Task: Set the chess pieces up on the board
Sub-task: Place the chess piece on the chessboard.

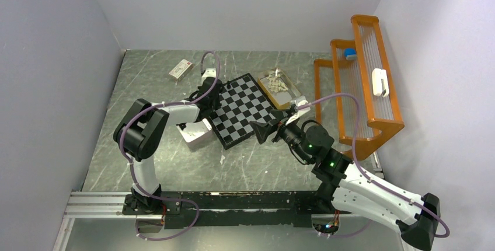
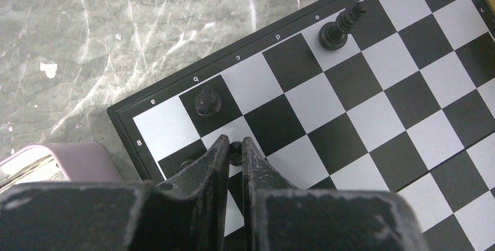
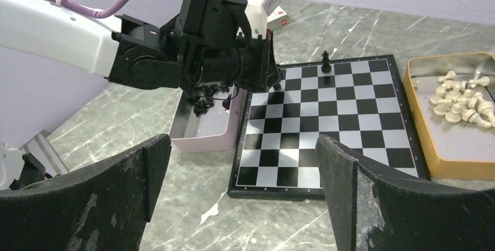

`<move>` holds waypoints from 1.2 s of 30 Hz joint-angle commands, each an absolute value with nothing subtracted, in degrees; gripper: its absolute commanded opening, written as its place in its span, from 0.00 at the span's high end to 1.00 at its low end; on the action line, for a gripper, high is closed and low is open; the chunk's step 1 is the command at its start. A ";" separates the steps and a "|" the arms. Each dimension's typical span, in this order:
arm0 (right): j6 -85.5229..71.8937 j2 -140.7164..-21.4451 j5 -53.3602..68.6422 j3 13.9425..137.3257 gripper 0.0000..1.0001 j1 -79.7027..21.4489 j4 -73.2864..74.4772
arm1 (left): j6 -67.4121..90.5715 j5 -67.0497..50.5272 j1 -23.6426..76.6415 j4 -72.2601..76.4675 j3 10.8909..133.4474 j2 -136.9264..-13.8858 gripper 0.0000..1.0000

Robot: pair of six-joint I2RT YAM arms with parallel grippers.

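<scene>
Chess pieces [image 2: 208, 100] on the board [image 2: 373, 117] are few, along its lettered edge; the left gripper [image 2: 233, 143] pinches another black pawn [image 2: 235, 153] just inside that row. Opening there, a finger could topple the neighbouring piece or leave the pawn straddling squares, while the right gripper [image 3: 243, 140] hangs spread wide over the board's edge.

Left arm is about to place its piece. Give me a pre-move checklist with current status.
1. Grip: left end effector shut on the held black piece - just starting to open.
2. Held black piece touching the board - cannot tell.
3. Square beneath it free - cannot tell, the fingers hide it.
4. Black piece near the b mark upright and apart from the fingers - ok.
5. Tall black piece upright, away from the left end effector - ok.
6. Right end effector open, well away from the left arm - ok.
</scene>
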State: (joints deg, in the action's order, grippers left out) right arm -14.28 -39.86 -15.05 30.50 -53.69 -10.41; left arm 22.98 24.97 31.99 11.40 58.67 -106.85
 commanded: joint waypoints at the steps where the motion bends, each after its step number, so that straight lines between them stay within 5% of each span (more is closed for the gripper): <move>1: -13.62 -40.43 -15.92 32.06 0.00 -53.52 -10.72 | 22.24 26.51 32.25 12.93 59.63 -107.42 0.83; 25: -14.28 -41.64 -13.74 31.55 0.00 -53.53 -11.26 | 21.89 23.42 32.21 8.44 63.30 -102.30 0.72; 36: -15.09 -41.25 -13.34 31.16 0.00 -53.48 -10.55 | 26.55 19.84 29.28 -6.12 67.38 -97.66 0.72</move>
State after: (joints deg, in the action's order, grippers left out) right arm -14.41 -42.04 -13.30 30.55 -53.69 -10.35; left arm 23.94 23.09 31.18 1.96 65.04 -101.27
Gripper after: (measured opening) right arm 0.997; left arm 0.284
